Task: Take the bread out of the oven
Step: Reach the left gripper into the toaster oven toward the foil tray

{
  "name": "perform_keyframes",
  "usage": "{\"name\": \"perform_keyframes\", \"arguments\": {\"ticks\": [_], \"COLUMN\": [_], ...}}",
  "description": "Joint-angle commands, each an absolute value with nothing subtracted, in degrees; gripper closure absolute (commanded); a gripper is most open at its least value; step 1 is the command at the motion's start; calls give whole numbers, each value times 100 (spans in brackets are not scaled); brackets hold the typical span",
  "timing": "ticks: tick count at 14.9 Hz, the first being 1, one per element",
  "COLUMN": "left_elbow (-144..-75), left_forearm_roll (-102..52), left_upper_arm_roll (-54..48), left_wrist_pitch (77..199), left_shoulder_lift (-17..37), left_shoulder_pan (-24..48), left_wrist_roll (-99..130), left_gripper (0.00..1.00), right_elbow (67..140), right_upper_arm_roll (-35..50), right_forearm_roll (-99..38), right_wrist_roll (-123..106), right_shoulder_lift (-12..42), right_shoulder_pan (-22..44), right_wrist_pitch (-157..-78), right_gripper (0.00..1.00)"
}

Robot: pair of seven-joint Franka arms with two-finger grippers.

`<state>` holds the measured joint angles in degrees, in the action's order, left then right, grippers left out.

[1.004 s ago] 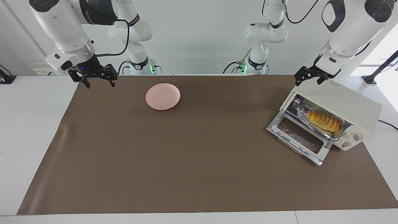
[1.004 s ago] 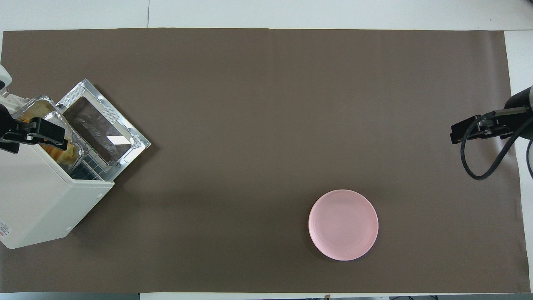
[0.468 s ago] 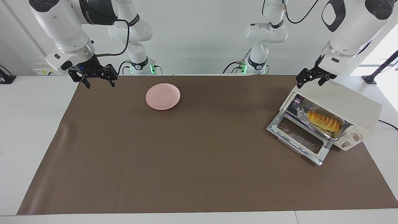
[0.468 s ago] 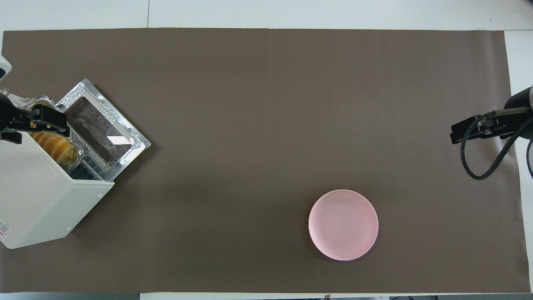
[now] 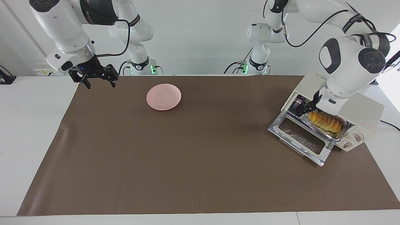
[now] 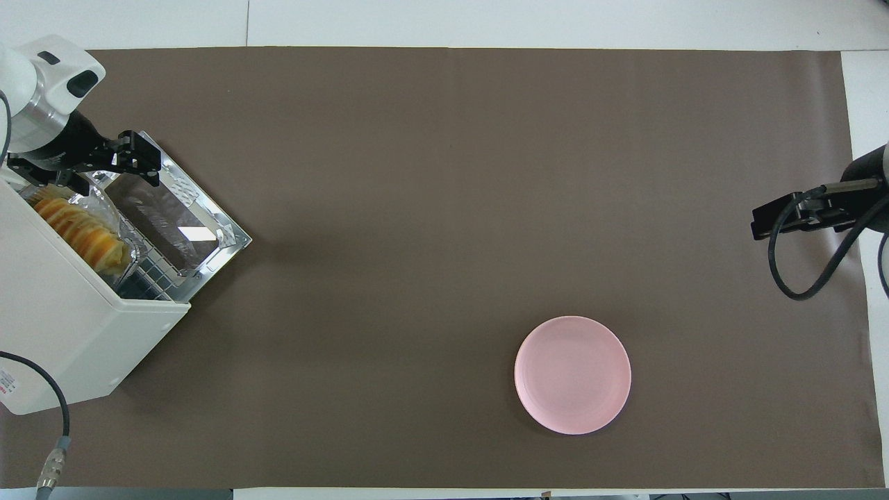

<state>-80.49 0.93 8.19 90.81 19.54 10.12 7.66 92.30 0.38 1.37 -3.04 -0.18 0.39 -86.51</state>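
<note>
The cream-white oven (image 5: 362, 106) stands at the left arm's end of the table with its glass door (image 5: 301, 137) dropped open. The golden ridged bread (image 5: 325, 122) lies in a silver foil tray (image 5: 332, 134) on the rack, in the oven's mouth. My left gripper (image 5: 302, 107) is low at the oven's opening, over the door hinge and beside the bread's end farther from the robots, open and empty. In the overhead view it (image 6: 135, 156) is over the door's corner, next to the bread (image 6: 76, 226). My right gripper (image 5: 97, 80) waits open above the right arm's end of the mat.
A round pink plate (image 5: 163, 97) sits on the brown mat (image 5: 187, 156) nearer the right arm's end, close to the robots; it also shows in the overhead view (image 6: 572, 375). The oven's two knobs (image 5: 351, 140) face away from the robots.
My left gripper has come down from above the oven's top to the oven's mouth, over the open door beside the bread. The right arm has not moved.
</note>
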Motion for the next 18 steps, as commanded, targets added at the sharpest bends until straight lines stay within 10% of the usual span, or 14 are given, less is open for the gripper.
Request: {"name": "perform_keyframes", "arguments": {"ticks": [1,18], "left_elbow": [-7979,-10141], "left_forearm_roll": [254,554], "left_upper_arm_roll": [817,826], "left_wrist_pitch": [9228,10247], "left_shoulder_lift": [2118,1450], "left_shoulder_pan": [879,870], "left_wrist_roll": [800,958], "left_gripper": [0,9], "right_elbow": [9290,9290], "right_upper_arm_roll": [79,79], "right_forearm_roll": [70,70], "right_wrist_roll": [-439,-439], "right_shoulder_lift": [-105,-105], "right_shoulder_pan": [-35,-35], "right_wrist_pitch": [-8587,-8587], "right_gripper": [0,0]}}
